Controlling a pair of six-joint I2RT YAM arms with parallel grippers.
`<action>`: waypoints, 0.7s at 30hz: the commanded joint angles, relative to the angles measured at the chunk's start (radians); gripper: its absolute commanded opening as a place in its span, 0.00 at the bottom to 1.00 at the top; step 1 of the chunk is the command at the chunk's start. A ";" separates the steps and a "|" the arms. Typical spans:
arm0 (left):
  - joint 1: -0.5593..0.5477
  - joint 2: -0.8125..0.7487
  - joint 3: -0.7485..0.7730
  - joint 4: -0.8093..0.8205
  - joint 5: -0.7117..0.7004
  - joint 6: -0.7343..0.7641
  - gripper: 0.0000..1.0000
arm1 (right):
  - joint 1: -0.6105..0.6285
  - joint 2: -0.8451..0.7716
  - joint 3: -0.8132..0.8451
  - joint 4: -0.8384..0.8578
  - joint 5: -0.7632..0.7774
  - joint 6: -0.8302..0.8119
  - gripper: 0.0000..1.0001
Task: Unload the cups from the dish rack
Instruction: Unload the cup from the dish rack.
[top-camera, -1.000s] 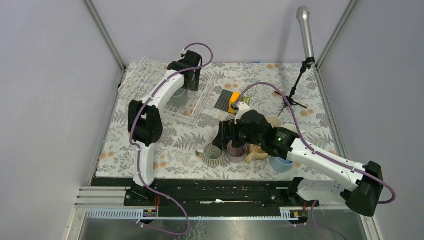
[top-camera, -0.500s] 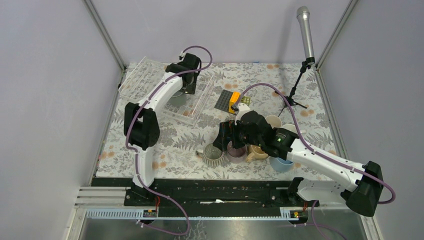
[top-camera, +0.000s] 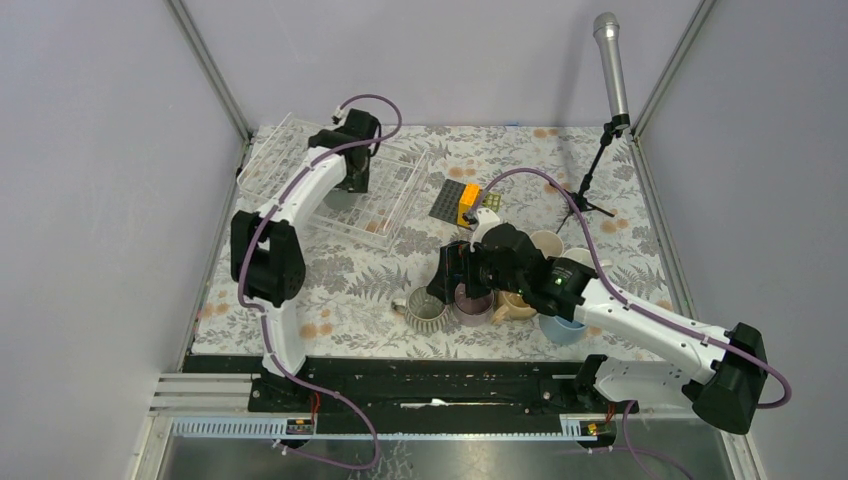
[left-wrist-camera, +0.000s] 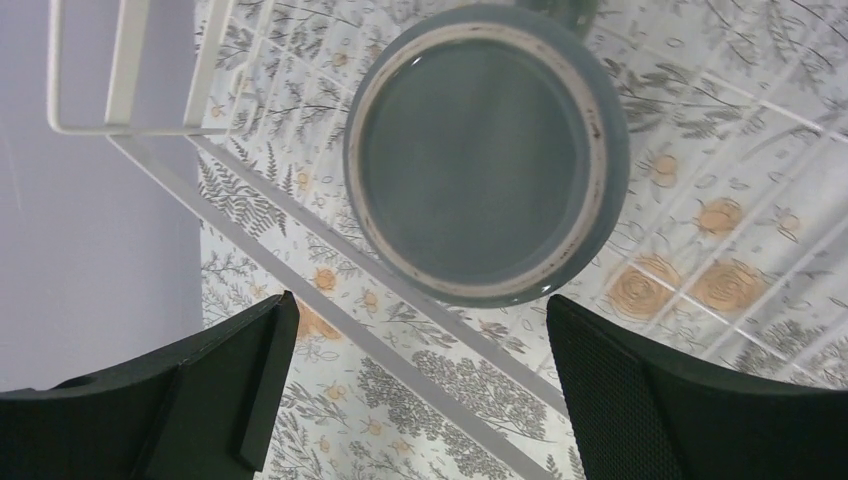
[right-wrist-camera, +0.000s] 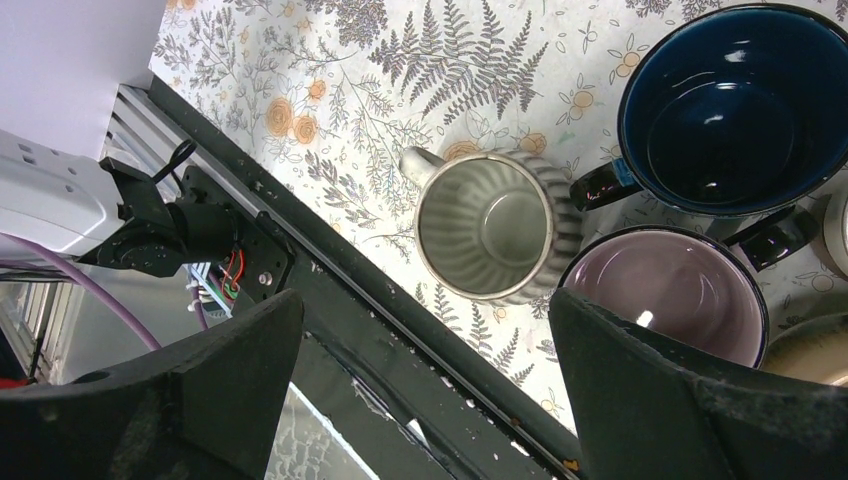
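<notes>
l gripper (left-wrist-camera: 420, 305) jaws wide, holding nothing, hangs over a grey-blue mug (left-wrist-camera: 487, 150) seen from straight above. that mug sits inside the dish rack (left-wrist-camera: 130, 70), far-left of the floral cloth (top-camera: 350, 280). r gripper (right-wrist-camera: 425, 300) also wide & empty, above the ribbed grey-white mug (right-wrist-camera: 495, 228). mauve mug (right-wrist-camera: 665, 295) right against it, navy mug (right-wrist-camera: 735, 105) just beside. all mouth-up on the cloth nr front edge, w/ tan mug (top-camera: 515, 305) & light blue mug (top-camera: 562, 327) alongside.
</notes>
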 joint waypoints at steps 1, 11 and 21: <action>0.028 -0.075 0.046 0.013 -0.001 -0.013 0.99 | -0.008 -0.037 -0.009 0.035 0.006 -0.001 1.00; 0.007 0.033 0.270 -0.012 0.086 -0.017 0.99 | -0.007 -0.048 -0.013 0.033 0.019 -0.014 1.00; 0.035 0.275 0.559 0.020 0.192 0.177 0.97 | -0.007 -0.048 0.026 -0.033 0.031 -0.032 1.00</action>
